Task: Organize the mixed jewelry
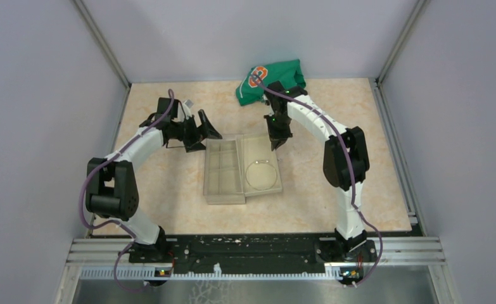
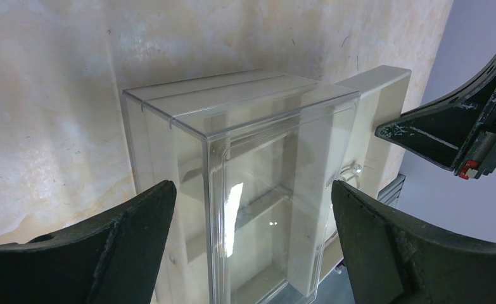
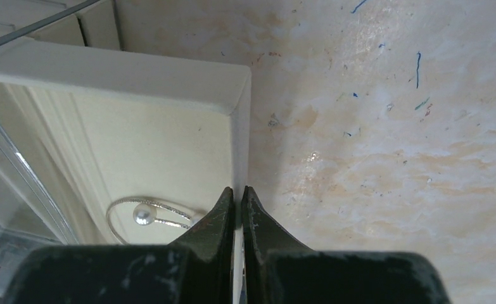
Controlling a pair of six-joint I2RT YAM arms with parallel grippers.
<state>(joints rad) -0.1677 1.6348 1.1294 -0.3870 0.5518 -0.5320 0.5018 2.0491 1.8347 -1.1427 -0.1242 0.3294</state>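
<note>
I seem to be running this from a lab test cell: plain grey panels (image 1: 36, 95) in aluminium framing (image 1: 104, 44) box in a marbled table (image 1: 169, 190) with a metal mounting rail (image 1: 416, 248).

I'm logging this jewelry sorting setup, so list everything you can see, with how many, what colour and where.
wire hoop: one, silvery with a pale bead, lying inside the beige tray
beige tray: one, beige, mid-table, close against the right side of the clear box
clear box: one, transparent with dividers inside, mid-table
green cloth: one, green with an orange and white patch, far edge of the table
table: one, beige marbled, under everything
left gripper: one, black, open, facing the clear box
right gripper: one, black, shut on the beige tray's wall
</note>
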